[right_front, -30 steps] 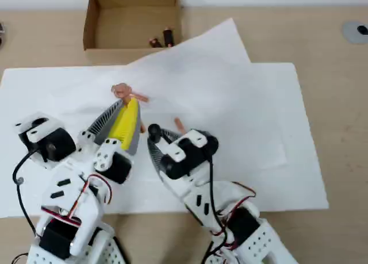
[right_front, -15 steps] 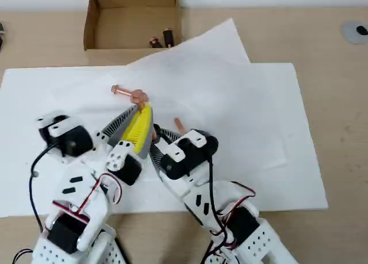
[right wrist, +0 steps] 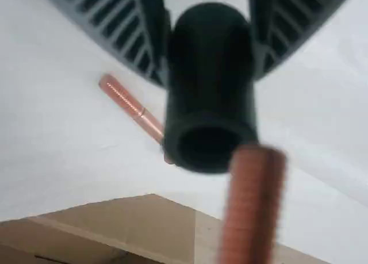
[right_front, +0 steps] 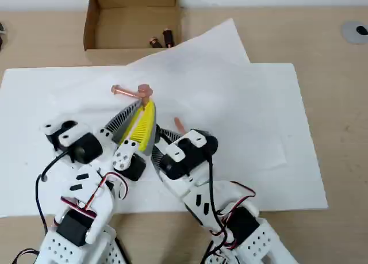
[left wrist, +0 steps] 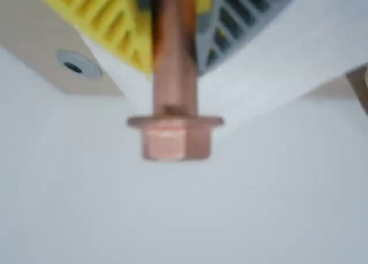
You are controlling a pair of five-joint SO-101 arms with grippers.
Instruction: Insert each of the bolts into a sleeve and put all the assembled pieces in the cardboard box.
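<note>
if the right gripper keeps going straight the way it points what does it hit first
Probably the threaded end of the copper bolt, blurred just off the mouth of the black sleeve that the right gripper holds. Depth is unclear, so it could miss.

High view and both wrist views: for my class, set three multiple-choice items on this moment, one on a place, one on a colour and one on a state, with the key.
1. Where do the assembled pieces lie?
A on a plate; B in a drawer; C in the cardboard box.

2. What colour is the sleeve in the right tool?
A yellow; B black; C white.

3. In what state is the left tool?
A shut on a bolt; B open and empty; C shut on a sleeve.

Key:
1 C, the high view shows two dark pieces on the box floor.
2 B, the right wrist view shows a black tube clamped there.
3 A, the left wrist view shows the copper shank clamped, with its hex head sticking out.
</note>
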